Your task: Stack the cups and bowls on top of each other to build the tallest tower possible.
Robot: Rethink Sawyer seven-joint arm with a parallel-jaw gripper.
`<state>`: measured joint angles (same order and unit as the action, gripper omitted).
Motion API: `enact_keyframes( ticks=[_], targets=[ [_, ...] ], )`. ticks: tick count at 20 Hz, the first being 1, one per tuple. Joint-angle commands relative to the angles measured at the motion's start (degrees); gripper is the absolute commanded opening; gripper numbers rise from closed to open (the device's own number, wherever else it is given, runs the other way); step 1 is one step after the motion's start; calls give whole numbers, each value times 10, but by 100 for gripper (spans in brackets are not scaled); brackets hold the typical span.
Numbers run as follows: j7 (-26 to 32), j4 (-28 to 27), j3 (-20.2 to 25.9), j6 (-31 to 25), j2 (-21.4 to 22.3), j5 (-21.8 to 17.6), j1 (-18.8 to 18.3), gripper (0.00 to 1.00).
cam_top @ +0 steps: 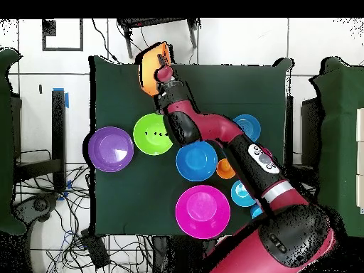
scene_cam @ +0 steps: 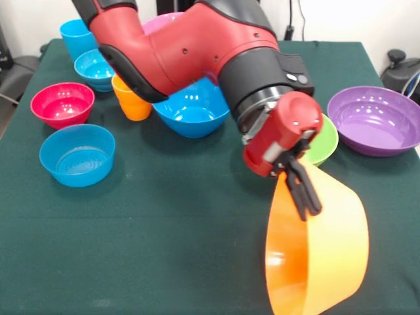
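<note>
Table [scene_cam: 197,262]: covered in dark green cloth; white floor and loose cables are seen around it in the overhead view

Arm [scene_cam: 190,46]: red and black, reached across the table toward 5 o'clock in the front view

Gripper [scene_cam: 303,190]: black fingers are closed over the rim of the orange bowl [scene_cam: 321,256], which is held lifted and tipped on edge at the table's near side

Bowls, all lying separate: purple [scene_cam: 374,121] at 3 o'clock; green [scene_cam: 325,141] just beside the gripper; blue [scene_cam: 193,108] centre; pink [cam_top: 202,211] partly hidden behind the arm; red [scene_cam: 62,104] and two light blue [scene_cam: 77,155] [scene_cam: 95,69] at 9 to 10 o'clock

Cups: orange [scene_cam: 131,102], light blue [scene_cam: 77,36], both upright

Progress: no tower is judged begun; nothing is stacked; every stacking step is left
</note>
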<state>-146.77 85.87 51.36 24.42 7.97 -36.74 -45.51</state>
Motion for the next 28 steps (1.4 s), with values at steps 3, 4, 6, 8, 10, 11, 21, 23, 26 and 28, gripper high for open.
enact_keyframes(
  ticks=[3, 4, 6, 8, 10, 11, 21, 23, 26, 28],
  targets=[
    [29, 9, -74, -154, -39, -70, -35, 0],
    [30, 10, -71, -157, -40, -72, -41, 0],
    [37, 7, -63, -166, -46, -79, -53, 0],
    [50, 1, -42, -185, -63, -96, -75, 0],
    [68, -5, -14, -211, -85, -118, -103, 0],
    [77, -8, -2, -224, -94, -127, -114, 0],
    [212, -41, 97, -333, -206, -195, -209, 0],
    [222, -42, 99, -340, -205, -198, -209, 0],
    [190, -35, 82, -315, -187, -226, -199, 0],
    [191, -36, 81, -319, -187, -233, -199, 0]
  ],
)
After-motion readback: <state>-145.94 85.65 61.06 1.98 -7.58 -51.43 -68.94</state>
